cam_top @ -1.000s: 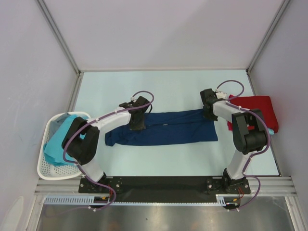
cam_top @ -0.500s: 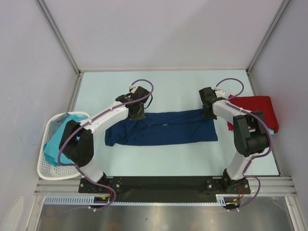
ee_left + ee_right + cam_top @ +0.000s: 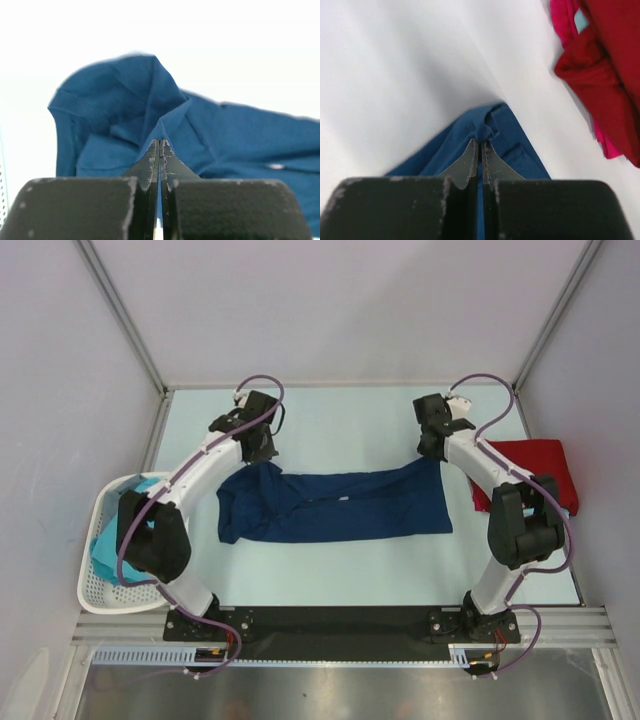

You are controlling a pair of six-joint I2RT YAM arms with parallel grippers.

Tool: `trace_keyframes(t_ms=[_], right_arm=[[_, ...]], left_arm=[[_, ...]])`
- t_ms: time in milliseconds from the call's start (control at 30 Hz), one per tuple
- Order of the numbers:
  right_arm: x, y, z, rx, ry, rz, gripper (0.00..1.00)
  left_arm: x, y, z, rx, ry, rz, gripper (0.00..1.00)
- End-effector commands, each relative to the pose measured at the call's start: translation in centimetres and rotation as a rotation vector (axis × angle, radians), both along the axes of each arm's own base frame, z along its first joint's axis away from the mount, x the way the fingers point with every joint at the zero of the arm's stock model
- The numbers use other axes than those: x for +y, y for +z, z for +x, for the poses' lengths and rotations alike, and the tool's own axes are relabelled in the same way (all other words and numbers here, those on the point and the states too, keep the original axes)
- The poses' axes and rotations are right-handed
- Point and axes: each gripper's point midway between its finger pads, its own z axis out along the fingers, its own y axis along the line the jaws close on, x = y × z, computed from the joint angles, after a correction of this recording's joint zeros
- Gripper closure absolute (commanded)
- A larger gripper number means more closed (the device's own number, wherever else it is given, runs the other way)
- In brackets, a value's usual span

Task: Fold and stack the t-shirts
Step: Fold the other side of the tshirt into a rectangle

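Navy t-shirt point(image 3: 335, 508) lies spread on table point(image 3: 350, 420), far edge raised at both ends: left gripper point(image 3: 160, 146) and right gripper point(image 3: 481, 144) each clamped tight on a pinch of cloth, likely to spread it out further. Red t-shirt point(image 3: 530, 465) sits right.

Plain colours on a pale mint table point(image 3: 350, 425).
Navy shirt point(image 3: 335, 508); red shirt point(image 3: 540, 455); turquoise shirt point(image 3: 103, 550) in white perforated basket point(image 3: 90, 592).

Pale bench point(image 3: 350, 420). Navy t-shirt point(image 3: 350, 508) stretched across centre; red t-shirt point(image 3: 535, 465) at right edge, white basket point(image 3: 95, 585) at left.
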Motion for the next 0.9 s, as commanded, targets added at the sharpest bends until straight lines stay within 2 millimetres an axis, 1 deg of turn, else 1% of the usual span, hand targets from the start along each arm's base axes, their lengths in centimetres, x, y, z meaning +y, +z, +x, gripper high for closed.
trace_keyframes(t_ms=[0,33,100,133,167,200,233,267,300,333,400,467,500,600,633,700,767,867], right_arm=[[-0.6,4.8,1.6,-0.092,-0.018,-0.017,1.00],[-0.7,5.5,2.1,-0.109,-0.023,-0.011,1.00],[-0.9,5.8,2.4,-0.108,-0.023,-0.018,1.00],[-0.8,6.3,2.8,-0.120,-0.023,-0.014,1.00],[-0.9,6.5,2.9,-0.123,-0.023,-0.014,1.00],[-1.0,6.6,3.0,-0.122,-0.023,-0.017,1.00],[-1.0,6.9,3.3,-0.130,-0.023,-0.016,1.00],[-1.2,6.8,3.3,-0.126,-0.025,-0.016,1.00],[-1.2,6.9,3.4,-0.126,-0.023,-0.018,1.00],[-1.4,6.7,3.6,-0.121,-0.026,-0.022,1.00],[-1.7,6.7,3.8,-0.120,-0.028,-0.024,1.00],[-1.8,6.5,3.9,-0.115,-0.027,-0.026,1.00],[-2.1,6.4,4.0,-0.113,-0.034,-0.025,1.00],[-2.5,6.0,4.2,-0.105,-0.036,-0.030,1.00],[-2.7,6.1,4.3,-0.106,-0.035,-0.031,1.00],[-2.9,5.9,4.7,-0.107,-0.039,-0.029,1.00],[-3.0,5.3,5.0,-0.093,-0.041,-0.029,1.00],[-3.1,5.4,5.5,-0.096,-0.045,-0.022,1.00]], left_arm=[[1.5,3.4,2.5,-0.088,0.032,-0.029,1.00],[2.0,3.9,3.1,-0.099,0.045,-0.043,1.00],[2.3,4.0,3.8,-0.097,0.055,-0.048,1.00],[2.5,4.8,4.4,-0.115,0.062,-0.061,1.00],[2.6,4.8,4.8,-0.115,0.065,-0.060,1.00],[2.6,5.1,5.0,-0.123,0.062,-0.059,1.00],[2.8,6.0,5.6,-0.143,0.067,-0.062,1.00],[2.9,6.3,5.9,-0.149,0.070,-0.060,1.00],[3.0,6.0,6.2,-0.139,0.073,-0.055,1.00],[3.0,6.9,6.7,-0.157,0.073,-0.061,1.00],[3.3,6.7,7.2,-0.146,0.082,-0.059,1.00],[3.5,7.3,7.7,-0.162,0.090,-0.061,1.00],[3.8,6.9,8.0,-0.155,0.097,-0.057,1.00],[4.6,7.6,9.0,-0.174,0.116,-0.059,1.00],[4.8,7.2,9.3,-0.164,0.120,-0.054,1.00],[5.4,7.0,9.7,-0.162,0.135,-0.048,1.00],[5.8,6.7,10.1,-0.155,0.143,-0.044,1.00],[6.4,6.3,10.5,-0.148,0.157,-0.039,1.00]])
